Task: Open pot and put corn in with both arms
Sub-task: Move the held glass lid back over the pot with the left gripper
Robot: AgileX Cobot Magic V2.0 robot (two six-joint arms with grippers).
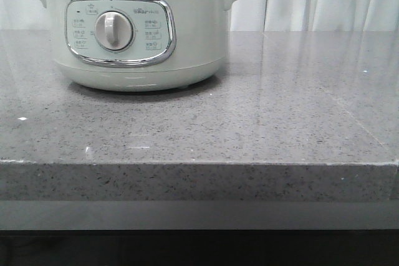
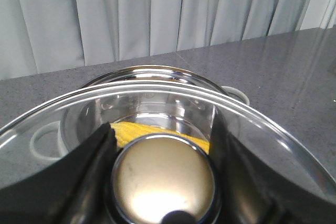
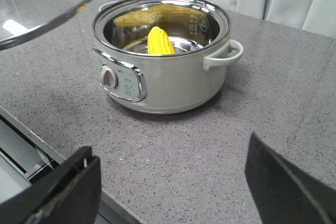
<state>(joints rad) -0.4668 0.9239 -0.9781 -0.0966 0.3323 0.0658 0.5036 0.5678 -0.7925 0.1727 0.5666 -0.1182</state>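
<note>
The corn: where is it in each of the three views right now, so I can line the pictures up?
Front view: not visible; the pot wall hides its inside.
Left wrist view: the corn shows through the held glass lid, lying in the pot, just beyond the lid knob.
Right wrist view: the corn lies inside the open pot.
Shared landmark: the pot's side handle.

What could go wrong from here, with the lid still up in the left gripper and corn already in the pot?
1. The glass lid hangs by its knob alone in the left gripper; it could slip.
2. The corn leans up on the pot wall, so the lid might not seat.
</note>
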